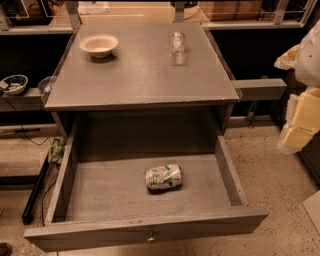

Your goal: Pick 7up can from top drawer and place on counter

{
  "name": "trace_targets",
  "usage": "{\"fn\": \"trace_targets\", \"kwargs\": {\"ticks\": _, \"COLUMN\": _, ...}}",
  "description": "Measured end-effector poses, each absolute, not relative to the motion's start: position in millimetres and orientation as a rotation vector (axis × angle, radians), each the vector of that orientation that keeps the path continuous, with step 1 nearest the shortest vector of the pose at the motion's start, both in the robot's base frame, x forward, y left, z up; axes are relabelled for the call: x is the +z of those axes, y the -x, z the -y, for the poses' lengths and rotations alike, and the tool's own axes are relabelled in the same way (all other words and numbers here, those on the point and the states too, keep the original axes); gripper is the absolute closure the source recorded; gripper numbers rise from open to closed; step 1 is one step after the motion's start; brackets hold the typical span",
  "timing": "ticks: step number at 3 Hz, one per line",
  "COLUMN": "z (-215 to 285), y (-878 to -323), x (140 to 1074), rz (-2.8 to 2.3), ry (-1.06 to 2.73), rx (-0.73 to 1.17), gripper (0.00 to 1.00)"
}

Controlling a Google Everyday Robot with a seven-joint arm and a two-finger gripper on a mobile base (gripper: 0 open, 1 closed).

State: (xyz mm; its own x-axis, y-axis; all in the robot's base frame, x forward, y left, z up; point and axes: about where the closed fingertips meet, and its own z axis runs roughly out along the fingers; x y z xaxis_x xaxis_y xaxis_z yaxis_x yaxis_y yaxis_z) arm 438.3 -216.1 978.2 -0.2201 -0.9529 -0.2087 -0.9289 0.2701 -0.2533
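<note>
The 7up can (pixel 163 177) lies on its side, dented, on the floor of the pulled-out top drawer (pixel 145 227), a little right of its middle. The drawer's round knob (pixel 151 236) shows on the front panel. The grey counter (pixel 142 75) is the cabinet top above the drawer. My gripper (pixel 300 117) shows as white and pale yellow parts at the right edge of the camera view, to the right of the cabinet and well apart from the can, holding nothing that I can see.
A pale bowl (pixel 99 45) stands at the counter's back left and a clear plastic bottle (pixel 177 42) at its back right. A tan surface with metal rails (pixel 140 12) lies behind. A blue-patterned bowl (pixel 13 84) sits on a side shelf at left.
</note>
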Motion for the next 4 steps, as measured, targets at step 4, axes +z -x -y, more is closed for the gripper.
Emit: {"fn": "trace_targets", "kwargs": {"ticks": 4, "z": 199, "y": -478, "x": 968, "rz": -2.036, "ry": 1.765, "rx": 0.141, "gripper": 0.00}}
